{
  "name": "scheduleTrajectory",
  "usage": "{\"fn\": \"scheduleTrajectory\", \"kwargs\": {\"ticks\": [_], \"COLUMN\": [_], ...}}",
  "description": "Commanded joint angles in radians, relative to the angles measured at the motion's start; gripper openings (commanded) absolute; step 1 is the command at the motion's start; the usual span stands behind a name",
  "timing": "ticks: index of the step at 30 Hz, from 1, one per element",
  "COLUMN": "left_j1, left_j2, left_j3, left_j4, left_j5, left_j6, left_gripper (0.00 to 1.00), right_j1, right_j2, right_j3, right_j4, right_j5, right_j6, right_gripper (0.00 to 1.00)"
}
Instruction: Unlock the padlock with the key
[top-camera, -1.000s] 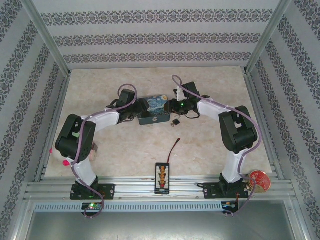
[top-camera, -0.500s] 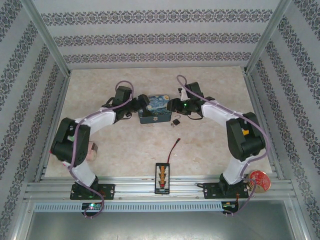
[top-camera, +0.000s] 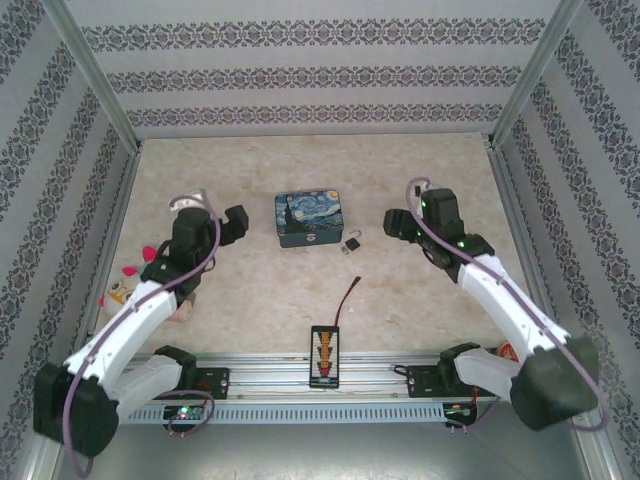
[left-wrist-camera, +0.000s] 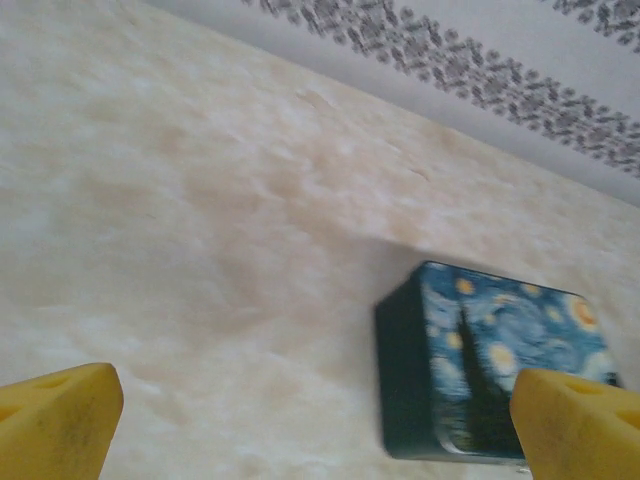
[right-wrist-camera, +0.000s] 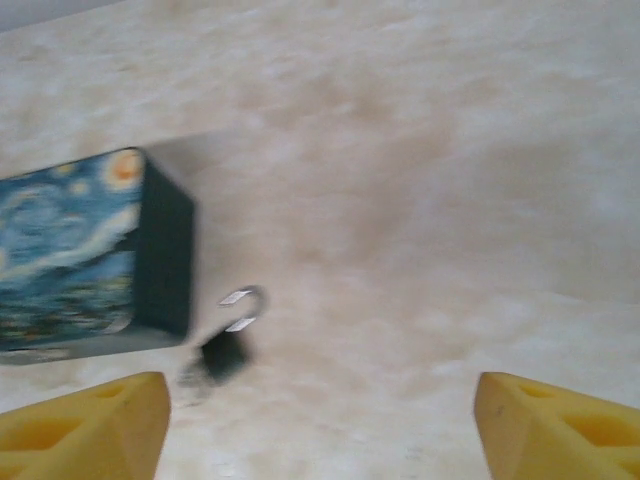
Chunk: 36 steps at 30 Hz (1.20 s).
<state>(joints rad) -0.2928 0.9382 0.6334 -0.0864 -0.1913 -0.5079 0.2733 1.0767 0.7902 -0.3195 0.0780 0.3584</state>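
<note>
The small dark padlock (top-camera: 353, 242) lies on the table just right of the blue painted tin (top-camera: 310, 218). In the right wrist view the padlock (right-wrist-camera: 225, 355) is blurred, its thin shackle (right-wrist-camera: 243, 308) pointing up and looking open at one end. A grey smear (right-wrist-camera: 195, 378) at its lower left may be the key; I cannot tell. My right gripper (top-camera: 392, 222) hangs to the right of the padlock, apart from it, open and empty (right-wrist-camera: 320, 425). My left gripper (top-camera: 235, 225) is left of the tin (left-wrist-camera: 500, 360), open and empty (left-wrist-camera: 320, 425).
A thin red-and-black wire (top-camera: 347, 297) runs from a black connector board (top-camera: 326, 355) at the near edge. A small toy (top-camera: 125, 285) sits by the left arm, and a red disc (top-camera: 505, 352) by the right arm's base. Patterned walls close in the table.
Both arms have pulled back from the tin and padlock, left arm leftward, right arm rightward. Both grippers have opened wide. The padlock stays on the table beside the tin.
</note>
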Motion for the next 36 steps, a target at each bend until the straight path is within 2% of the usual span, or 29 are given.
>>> {"fn": "scheduleTrajectory", "kwargs": {"ticks": [1, 5, 10, 11, 16, 20, 23, 30, 36], "left_j1": [0.012, 0.02, 0.043, 0.047, 0.073, 0.13, 0.159, 0.205, 0.307], "left_j2": [-0.112, -0.132, 0.008, 0.034, 0.18, 0.303, 0.364, 0.442, 0.636], "left_j3": [-0.13, -0.243, -0.295, -0.276, -0.275, -0.284, -0.292, -0.326, -0.314], "left_j4": [0.095, 0.261, 0.494, 0.486, 0.658, 0.777, 0.82, 0.978, 1.146], "left_j5": [-0.148, -0.175, -0.138, -0.12, -0.064, 0.005, 0.049, 0.131, 0.298], "left_j6": [0.177, 0.298, 0.405, 0.421, 0.506, 0.507, 0.511, 0.562, 0.511], "left_gripper": [0.99, 0.99, 0.99, 0.99, 0.99, 0.99, 0.99, 0.99, 0.99], "right_j1": [-0.021, -0.057, -0.07, -0.079, -0.116, -0.148, -0.172, -0.196, -0.244], "right_j2": [-0.114, -0.219, -0.237, -0.219, -0.085, 0.05, 0.139, 0.246, 0.323], "right_j3": [-0.114, -0.262, -0.427, -0.44, -0.44, -0.44, -0.436, -0.44, -0.481], "right_j4": [0.05, 0.234, 0.54, 0.588, 0.699, 0.884, 0.956, 1.105, 1.247], "right_j5": [0.215, 0.217, 0.259, 0.244, 0.208, 0.162, 0.129, 0.073, -0.019], "right_j6": [-0.078, -0.202, -0.317, -0.343, -0.379, -0.374, -0.35, -0.351, -0.338], "right_gripper": [0.95, 0.98, 0.98, 0.98, 0.98, 0.98, 0.98, 0.98, 0.98]}}
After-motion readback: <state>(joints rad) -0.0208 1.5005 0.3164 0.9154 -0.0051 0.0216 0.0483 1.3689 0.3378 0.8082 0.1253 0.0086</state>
